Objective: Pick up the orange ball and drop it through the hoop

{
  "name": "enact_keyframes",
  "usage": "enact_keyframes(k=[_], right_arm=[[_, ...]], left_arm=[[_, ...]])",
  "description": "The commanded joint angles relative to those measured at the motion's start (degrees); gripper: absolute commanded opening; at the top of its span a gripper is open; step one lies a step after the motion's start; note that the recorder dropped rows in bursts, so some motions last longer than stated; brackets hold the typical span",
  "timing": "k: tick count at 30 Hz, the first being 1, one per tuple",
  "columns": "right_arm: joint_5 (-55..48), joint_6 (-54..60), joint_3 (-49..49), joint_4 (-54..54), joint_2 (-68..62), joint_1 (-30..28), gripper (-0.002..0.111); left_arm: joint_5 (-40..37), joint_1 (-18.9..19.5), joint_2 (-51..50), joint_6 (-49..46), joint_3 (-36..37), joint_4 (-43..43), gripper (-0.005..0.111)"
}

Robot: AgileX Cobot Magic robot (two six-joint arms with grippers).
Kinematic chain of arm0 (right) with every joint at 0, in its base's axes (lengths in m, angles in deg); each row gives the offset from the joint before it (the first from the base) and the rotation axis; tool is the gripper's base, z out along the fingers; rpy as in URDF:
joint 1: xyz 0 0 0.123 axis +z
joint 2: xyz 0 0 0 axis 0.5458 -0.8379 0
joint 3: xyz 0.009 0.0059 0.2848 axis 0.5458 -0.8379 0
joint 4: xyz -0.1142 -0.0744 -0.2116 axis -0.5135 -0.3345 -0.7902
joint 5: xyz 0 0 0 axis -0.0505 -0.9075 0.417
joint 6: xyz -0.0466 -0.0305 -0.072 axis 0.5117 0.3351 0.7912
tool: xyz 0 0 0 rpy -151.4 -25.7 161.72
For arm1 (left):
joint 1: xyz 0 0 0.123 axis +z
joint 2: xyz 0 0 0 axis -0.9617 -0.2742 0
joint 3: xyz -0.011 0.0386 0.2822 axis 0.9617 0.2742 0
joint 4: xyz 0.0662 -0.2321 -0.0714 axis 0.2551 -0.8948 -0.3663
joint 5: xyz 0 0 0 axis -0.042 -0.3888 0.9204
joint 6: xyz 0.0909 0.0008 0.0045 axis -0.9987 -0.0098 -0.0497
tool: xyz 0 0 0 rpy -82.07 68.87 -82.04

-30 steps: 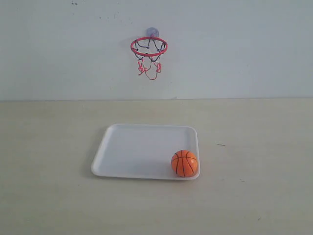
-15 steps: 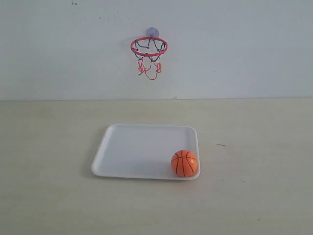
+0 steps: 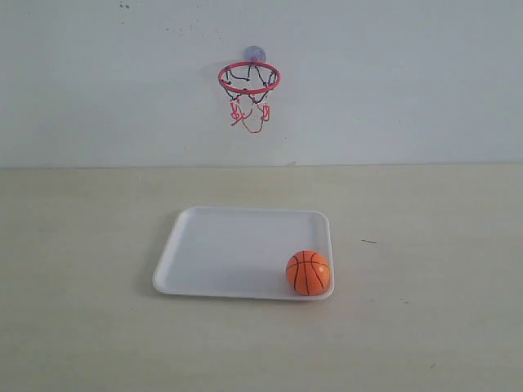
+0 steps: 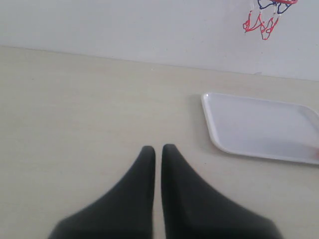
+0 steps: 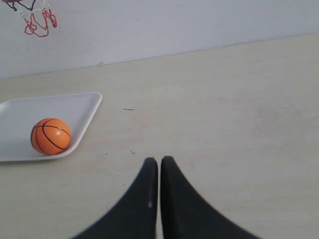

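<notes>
The orange ball [image 3: 308, 273] sits in the front right corner of the tray [image 3: 221, 245], against its rim, and the hoop [image 3: 248, 77] hangs on the wall behind. The left gripper [image 4: 155, 149] and right gripper [image 5: 159, 160] are both closed on nothing, over the table [image 3: 425, 327] beside the tray

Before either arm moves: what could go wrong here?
The orange ball sits in a corner of the white tray, by the rim: a finger may catch the rim, or the ball may roll.
The right gripper and left gripper are shut; descending so would likely knock it.
The hoop looks barely wider than the ball.
</notes>
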Motion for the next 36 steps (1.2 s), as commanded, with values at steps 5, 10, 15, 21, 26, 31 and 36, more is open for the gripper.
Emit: enact_keyframes(k=[5,10,15,21,26,31,36], right_arm=[[14.9,0.0,0.0,-0.6,0.3,0.0,0.001],[34.5,0.0,0.0,-0.6,0.3,0.0,0.001],[36.2,1.9,3.8,-0.6,0.3,0.0,0.001],[15.2,10.2,20.7,-0.6,-8.5,0.0,0.001],[-7.4,10.0,32.3,-0.6,-23.0,0.0,0.001],[-8.8,10.0,36.0,-0.4,-32.8,0.0,0.001],[-1.5,8.8,36.1,-0.2,-37.9,0.0,0.001]], left_arm=[[0.5,0.0,0.1,0.2,-0.2,-0.1,0.004],[0.5,0.0,0.1,0.2,-0.2,-0.1,0.004],[0.5,0.0,0.1,0.2,-0.2,-0.1,0.004],[0.5,0.0,0.1,0.2,-0.2,-0.1,0.004],[0.5,0.0,0.1,0.2,-0.2,-0.1,0.004],[0.5,0.0,0.1,0.2,-0.2,-0.1,0.004],[0.5,0.0,0.1,0.2,-0.2,-0.1,0.004]])
